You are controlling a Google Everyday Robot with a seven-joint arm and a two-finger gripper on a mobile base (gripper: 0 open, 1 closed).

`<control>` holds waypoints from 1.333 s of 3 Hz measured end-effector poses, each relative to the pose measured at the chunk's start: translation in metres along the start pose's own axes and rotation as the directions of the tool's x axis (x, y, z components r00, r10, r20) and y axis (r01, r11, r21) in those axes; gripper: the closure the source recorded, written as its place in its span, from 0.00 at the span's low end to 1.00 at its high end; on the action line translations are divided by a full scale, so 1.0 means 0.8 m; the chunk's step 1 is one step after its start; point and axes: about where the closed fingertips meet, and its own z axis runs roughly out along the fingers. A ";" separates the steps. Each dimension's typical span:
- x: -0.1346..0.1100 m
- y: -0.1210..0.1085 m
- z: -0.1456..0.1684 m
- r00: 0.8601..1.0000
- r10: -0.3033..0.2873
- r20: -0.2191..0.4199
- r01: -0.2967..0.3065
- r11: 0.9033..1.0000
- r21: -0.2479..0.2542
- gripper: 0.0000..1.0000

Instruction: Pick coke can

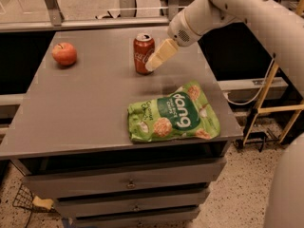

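Note:
The coke can [142, 53] is red with a silver top and stands upright on the grey table [85, 108], in the far middle. My gripper [153, 64], with cream-coloured fingers, hangs from the white arm at the upper right. It reaches down and left, and its tip overlaps the can's right side at mid height. I cannot tell whether it touches the can.
A red-orange apple [64, 53] sits at the table's far left. A green snack bag [173, 119] lies flat near the front right edge. Drawers [128, 184] are below the tabletop. A wooden stand [266, 103] is at the right, beside the table.

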 end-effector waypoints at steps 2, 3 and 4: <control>-0.042 0.019 0.033 0.992 0.014 0.122 -0.007 0.998 -0.061 0.00; -0.049 0.024 0.050 0.991 0.017 0.134 -0.005 0.996 -0.085 0.18; -0.056 0.026 0.060 0.988 0.016 0.154 -0.001 0.995 -0.096 0.49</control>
